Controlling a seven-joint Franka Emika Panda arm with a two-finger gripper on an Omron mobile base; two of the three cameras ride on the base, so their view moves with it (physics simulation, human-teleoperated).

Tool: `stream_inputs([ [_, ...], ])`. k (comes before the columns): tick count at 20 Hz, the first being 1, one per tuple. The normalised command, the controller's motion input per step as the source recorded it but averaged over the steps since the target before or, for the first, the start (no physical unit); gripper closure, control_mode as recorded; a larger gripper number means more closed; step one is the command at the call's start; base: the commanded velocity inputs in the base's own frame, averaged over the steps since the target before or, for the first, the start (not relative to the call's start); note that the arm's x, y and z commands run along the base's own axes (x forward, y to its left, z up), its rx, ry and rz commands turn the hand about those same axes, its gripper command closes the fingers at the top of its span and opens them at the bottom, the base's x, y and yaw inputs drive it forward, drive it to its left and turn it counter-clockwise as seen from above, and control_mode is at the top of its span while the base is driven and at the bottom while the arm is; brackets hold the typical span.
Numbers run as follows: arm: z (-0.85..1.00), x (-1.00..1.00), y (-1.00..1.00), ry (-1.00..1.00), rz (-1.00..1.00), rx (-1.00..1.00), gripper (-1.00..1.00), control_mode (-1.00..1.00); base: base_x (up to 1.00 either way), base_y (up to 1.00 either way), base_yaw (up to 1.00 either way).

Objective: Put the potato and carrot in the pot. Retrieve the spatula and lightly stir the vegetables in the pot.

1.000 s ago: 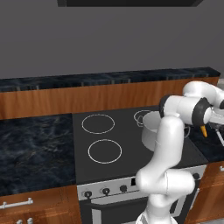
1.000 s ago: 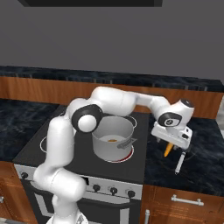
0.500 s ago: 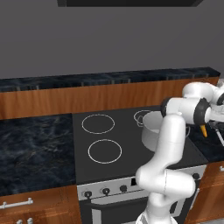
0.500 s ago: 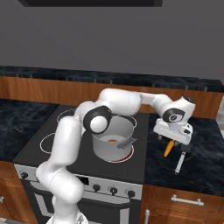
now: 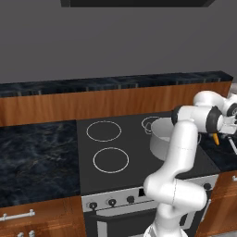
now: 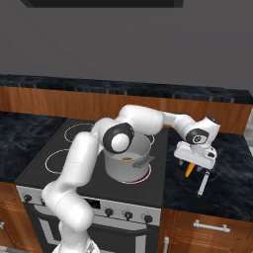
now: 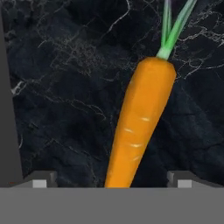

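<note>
The orange carrot (image 7: 140, 127) with green stalks lies on the dark marble counter right of the stove, also seen as the carrot (image 6: 189, 170) and the carrot (image 5: 215, 139). My gripper (image 6: 194, 160) hangs just above it and is open. In the hand view the gripper (image 7: 111, 181) has one fingertip (image 7: 41, 180) on each side of the carrot's thin end, and neither touches it. The silver pot (image 6: 114, 168) stands on the front right burner, shown too as the pot (image 5: 159, 141). A small tan lump (image 6: 127, 159), the potato by its look, lies inside. The pale spatula (image 6: 202, 184) lies just right of the carrot.
The black stove top (image 6: 59, 165) has two white-ringed burners on the left. Dark marble counter (image 5: 32, 157) runs on both sides, with a wooden backsplash (image 6: 59, 101) behind. The arm's forearm (image 6: 148, 118) arches over the pot.
The hand has sunk a little towards the carrot and the elbow has swung slightly. Jaws stay wide. Carrot, spatula and pot have not moved.
</note>
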Motion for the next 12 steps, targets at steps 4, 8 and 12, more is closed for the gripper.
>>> stream_inputs([
  [4,-0.37,0.01,0.00,0.05,0.05,0.00,-1.00,-1.00,0.00,0.00,0.00],
  [8,-0.19,0.00,0.00,0.06,0.03,0.00,-1.00,-1.00,0.00,0.00,0.00],
  [12,-0.01,0.00,0.00,0.02,0.00,0.00,1.00,-1.00,0.00,0.00,0.00],
])
